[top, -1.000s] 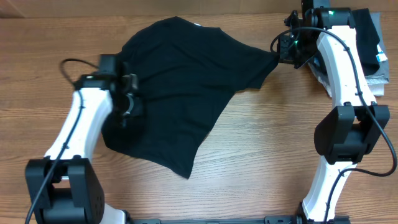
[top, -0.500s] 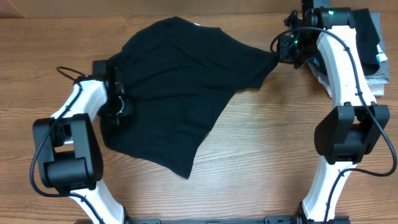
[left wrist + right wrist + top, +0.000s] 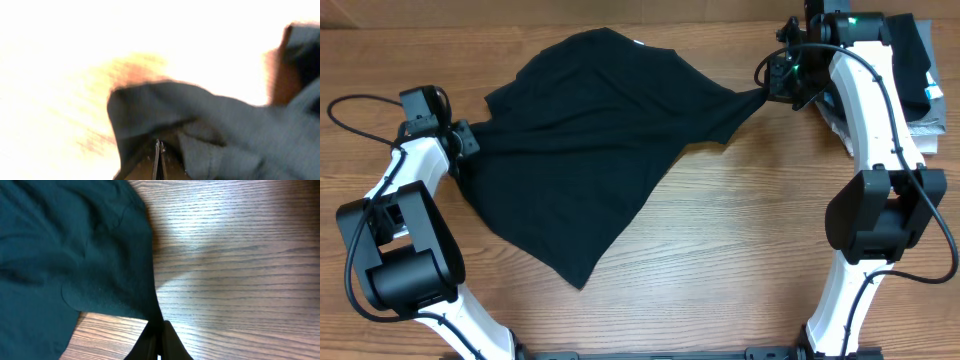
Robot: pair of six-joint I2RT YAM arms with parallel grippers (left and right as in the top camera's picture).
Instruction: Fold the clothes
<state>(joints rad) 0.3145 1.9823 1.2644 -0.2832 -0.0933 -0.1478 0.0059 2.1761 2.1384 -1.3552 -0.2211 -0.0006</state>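
The black T-shirt [image 3: 610, 150] lies across the middle of the tabletop [image 3: 750, 240], drawn taut between the two hands. The left hand [image 3: 463, 140] pinches its left edge and the right hand [image 3: 767, 92] its far-right corner, both clamped narrow on fabric. This looks like the spreading step, with no fold made yet. Next, the cloth needs pulling flat and square. The left wrist view is washed out and blurred. A folded pile [image 3: 923, 70] at the far right is partly cut off.

The T-shirt [image 3: 590, 130] is plain black with a white neck label [image 3: 637, 41]; the table [image 3: 740, 250] is brown woodgrain.
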